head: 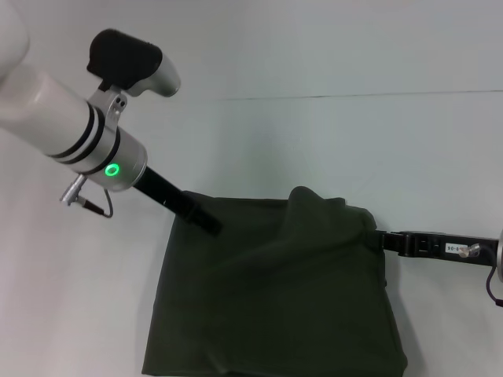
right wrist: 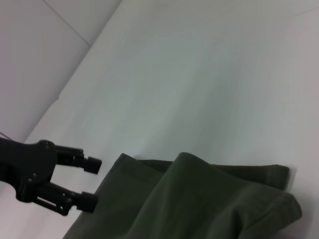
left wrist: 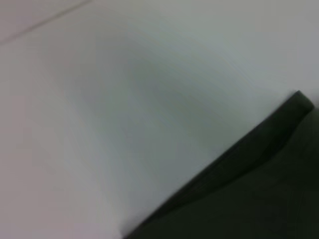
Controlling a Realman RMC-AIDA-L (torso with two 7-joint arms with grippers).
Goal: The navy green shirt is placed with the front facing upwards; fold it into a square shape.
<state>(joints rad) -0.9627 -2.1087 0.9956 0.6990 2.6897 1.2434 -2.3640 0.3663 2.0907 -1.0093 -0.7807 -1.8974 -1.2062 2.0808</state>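
Olive cotton, the navy green shirt [head: 275, 302] lay at six o'clock already roughly square but rumpled, my left gripper [right wrist: 89, 181] jaws apart at its ten o'clock corner, my right gripper [head: 385, 240] closed on it at three.

The navy green shirt [head: 275, 298] (lower hem) runs off-frame.

The left arm [head: 47, 110] is a glossy white cylinder with three black bands, a silver collar bearing a glowing green ring light [head: 112, 170], a black-capped camera housing and a thin cable; the right arm [head: 440, 246] is slim black (small white label, silver screw)
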